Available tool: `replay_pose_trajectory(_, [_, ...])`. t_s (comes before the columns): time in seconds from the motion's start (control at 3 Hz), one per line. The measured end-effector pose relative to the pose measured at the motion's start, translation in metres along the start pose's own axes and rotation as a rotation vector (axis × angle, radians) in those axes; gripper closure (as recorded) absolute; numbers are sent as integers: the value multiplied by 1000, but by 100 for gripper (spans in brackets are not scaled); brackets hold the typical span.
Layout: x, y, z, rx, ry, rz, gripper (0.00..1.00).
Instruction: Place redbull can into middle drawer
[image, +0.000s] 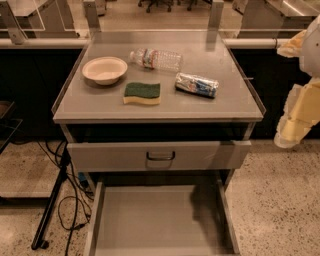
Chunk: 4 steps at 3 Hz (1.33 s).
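The redbull can (196, 84), slim and silver with blue patches, lies on its side on the cabinet top (220, 107), right of the sponge. The middle drawer (155, 220) is pulled far out at the bottom of the view, a shallow grey tray with a flat bare floor and thin side walls. My gripper (295, 122) hangs at the right edge of the view, off the cabinet's right side and higher than the top. It is well right of the can and holds nothing that I can see.
On the cabinet top are a white bowl (104, 69) at the left, a clear plastic water bottle (157, 58) at the back and a green and yellow sponge (142, 93). A drawer with a grey front and dark handle (160, 156) sits above the open one. Cables and a stand leg (52, 205) lie on the floor at the left.
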<state>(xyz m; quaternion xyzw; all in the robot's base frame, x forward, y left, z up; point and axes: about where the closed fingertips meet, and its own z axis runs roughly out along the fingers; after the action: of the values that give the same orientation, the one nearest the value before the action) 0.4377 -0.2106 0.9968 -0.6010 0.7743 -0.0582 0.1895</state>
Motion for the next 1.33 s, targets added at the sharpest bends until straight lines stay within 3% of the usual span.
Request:
replay_pose_trajectory(0.33, [0,0,0,0,0,0,0])
replay_pose_trajectory(0.67, [-14,-16,5,16,-57,-50,0])
replay_pose_trajectory(1.0, [-25,-34,18,35,-193,-103,0])
replay_pose_trajectory(1.33, [-49,-48,35,60,-342,-115,0])
